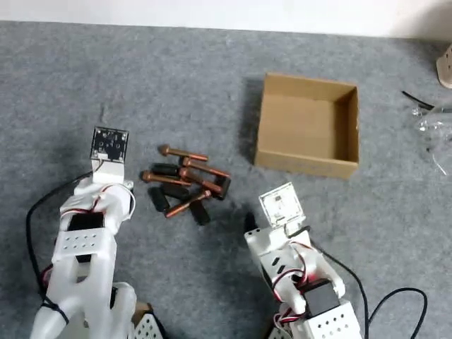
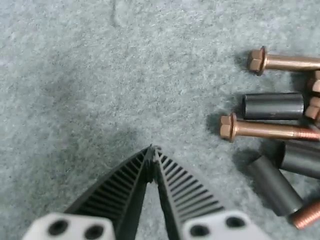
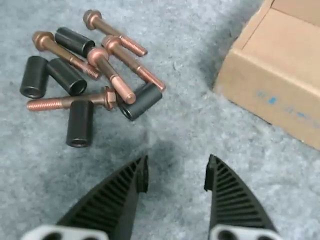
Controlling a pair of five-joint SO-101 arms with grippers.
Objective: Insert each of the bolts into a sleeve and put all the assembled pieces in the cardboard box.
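The left gripper (image 2: 151, 150) is closed tip to tip and empty; the right gripper (image 3: 176, 172) stands partly open, also empty. Ahead of both, copper-coloured threaded metal bolts (image 3: 114, 76) lie crossed over smooth black cylindrical sleeves (image 3: 80, 122). Closing on one may catch a neighbour, or roll a round sleeve over the fuzzy grey carpet (image 1: 70, 85). The brown cardboard box (image 3: 270, 95) is ahead of the right gripper.

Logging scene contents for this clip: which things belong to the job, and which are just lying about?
Job: copper-coloured metal bolts, black cylindrical sleeves, open brown cardboard box.
Lying about: clear plastic bits and black wire at the table's right edge.
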